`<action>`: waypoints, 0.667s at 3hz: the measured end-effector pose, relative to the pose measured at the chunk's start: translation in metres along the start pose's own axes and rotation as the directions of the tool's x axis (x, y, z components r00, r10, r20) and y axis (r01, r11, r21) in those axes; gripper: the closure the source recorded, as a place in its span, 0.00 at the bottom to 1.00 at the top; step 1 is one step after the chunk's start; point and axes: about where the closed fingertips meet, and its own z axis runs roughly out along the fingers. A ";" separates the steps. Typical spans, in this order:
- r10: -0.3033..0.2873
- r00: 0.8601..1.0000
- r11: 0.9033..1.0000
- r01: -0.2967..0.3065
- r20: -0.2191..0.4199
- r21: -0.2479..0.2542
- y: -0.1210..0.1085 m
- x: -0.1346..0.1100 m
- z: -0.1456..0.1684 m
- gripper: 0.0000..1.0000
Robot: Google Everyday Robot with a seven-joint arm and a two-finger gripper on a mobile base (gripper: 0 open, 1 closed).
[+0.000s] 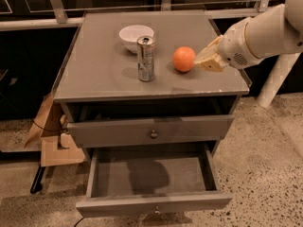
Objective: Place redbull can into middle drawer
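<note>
The redbull can [146, 59] stands upright near the middle of the grey cabinet top [99, 74], in front of a white bowl [136, 36]. The middle drawer [151, 174] is pulled open and looks empty; the knobbed drawer above it [152, 131] is pushed in. My gripper [207, 59] reaches in from the right on a white arm [265, 32], just right of an orange [183, 59] and well to the right of the can.
Cardboard pieces [52, 141] lie on the floor left of the cabinet. A white post [277, 77] stands at the right. A pale railing and glass run behind the cabinet. The floor is speckled concrete.
</note>
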 end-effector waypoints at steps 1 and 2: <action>0.033 0.999 0.999 -0.033 0.040 -0.019 -0.002 -0.001 0.017 1.00; 0.065 0.992 0.997 -0.061 0.108 -0.041 -0.006 -0.013 0.043 1.00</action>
